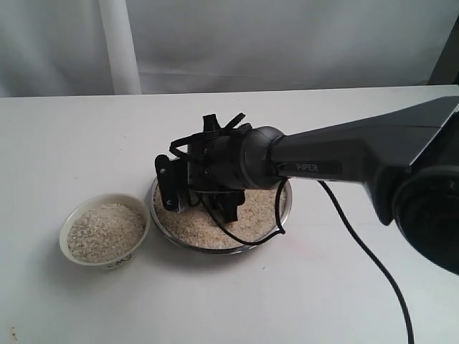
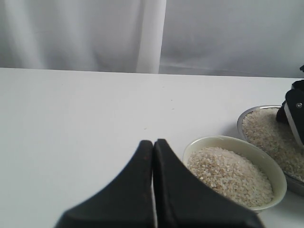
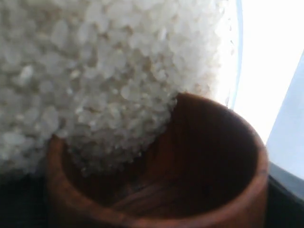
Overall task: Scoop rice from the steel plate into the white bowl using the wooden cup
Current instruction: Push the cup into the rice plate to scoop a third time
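- Right jaws grasp the wooden cup (image 3: 209, 156). It is tipped mouth-first into the rice (image 3: 95, 71) on the steel plate (image 1: 215, 249), around the middle. The cup looks only partly loaded, with most of its bore bare.
- Left jaws are clenched on nothing, over the desk (image 2: 71, 118) with the bowl near.
- Risk: lifting before the cup is levelled. Grains slide back out, or dribble onto the desk in the gap between plate and bowl.
- Risk: driving further toward the rim. The plate is shallow and nothing holds it, so it could skid into the bowl or tip.
- Risk: the cup rotates or slips in the grip. The wood is rounded and smooth, and no view shows the contact points, so I can't judge the hold.
- Risk: the bowl is already filled close to its rim. A fast dump likely overflows or scatters.
- Risk: a loose cable loop (image 1: 237, 240) hangs over the plate's near rim. It could snag or drag through the rice on the swing to the bowl.
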